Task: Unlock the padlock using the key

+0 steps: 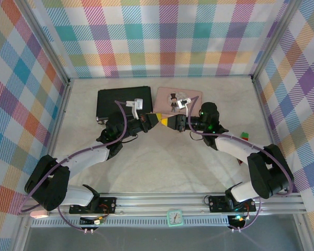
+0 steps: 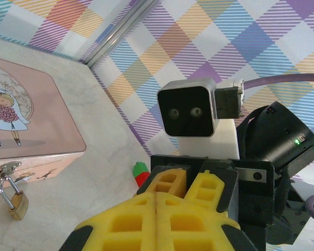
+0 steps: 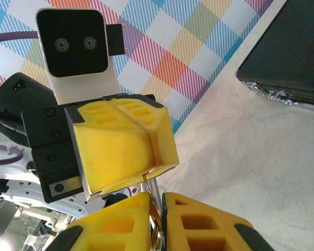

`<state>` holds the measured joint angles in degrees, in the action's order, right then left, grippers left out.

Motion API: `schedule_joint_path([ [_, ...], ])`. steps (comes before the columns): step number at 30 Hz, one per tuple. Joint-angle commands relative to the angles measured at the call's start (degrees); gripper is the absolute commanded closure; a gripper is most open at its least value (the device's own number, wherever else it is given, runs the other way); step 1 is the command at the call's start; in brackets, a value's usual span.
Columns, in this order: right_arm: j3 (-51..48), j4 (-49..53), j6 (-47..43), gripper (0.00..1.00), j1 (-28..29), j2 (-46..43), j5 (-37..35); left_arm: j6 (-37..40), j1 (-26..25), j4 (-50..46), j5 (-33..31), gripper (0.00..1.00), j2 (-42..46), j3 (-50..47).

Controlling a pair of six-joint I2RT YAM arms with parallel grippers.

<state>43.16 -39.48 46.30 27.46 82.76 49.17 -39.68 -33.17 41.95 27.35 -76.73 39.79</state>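
- Top external view: black case [image 1: 123,102] and pink tin [image 1: 165,95] lie side by side, just behind the left gripper [image 1: 158,120].
- It is squeezed closed on the key [image 3: 149,184], a thin silvery sliver running lengthwise into the right gripper [image 3: 156,198], which is pinched around it.
- Brass padlock [image 2: 18,205] hangs upright from the tin's clasp [image 2: 8,168].

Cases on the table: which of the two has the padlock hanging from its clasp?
The pink tin with the wedding-couple lid: the brass padlock hangs from its front clasp. The black case beside it is plain.
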Motion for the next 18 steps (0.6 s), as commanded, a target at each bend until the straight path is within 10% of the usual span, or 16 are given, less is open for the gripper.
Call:
schedule_joint_path([
  [1,-0.1,-2.5,0.1,0.93,0.5,0.3,1.1,-0.5,0.4,2.9,-0.2,1.0,1.5,-0.6],
  [4,0.1,-0.4,-1.9,1.0,0.4,-0.7,0.4,-1.3,0.5,2.6,-1.4,0.91,1.8,-0.9],
  [7,1.5,7.3,-7.4,1.0,0.4,-2.6,-0.6,-3.1,1.6,2.2,-4.3,0.35,3.5,-2.4],
  [10,3.5,17.5,-14.7,1.0,0.4,-5.2,-2.4,-6.0,4.1,3.0,-5.6,0.08,4.9,-4.3],
  [18,8.5,40.9,-32.5,1.0,0.4,-10.3,-14.9,-10.3,6.6,3.4,-4.1,0.08,2.2,-5.3],
])
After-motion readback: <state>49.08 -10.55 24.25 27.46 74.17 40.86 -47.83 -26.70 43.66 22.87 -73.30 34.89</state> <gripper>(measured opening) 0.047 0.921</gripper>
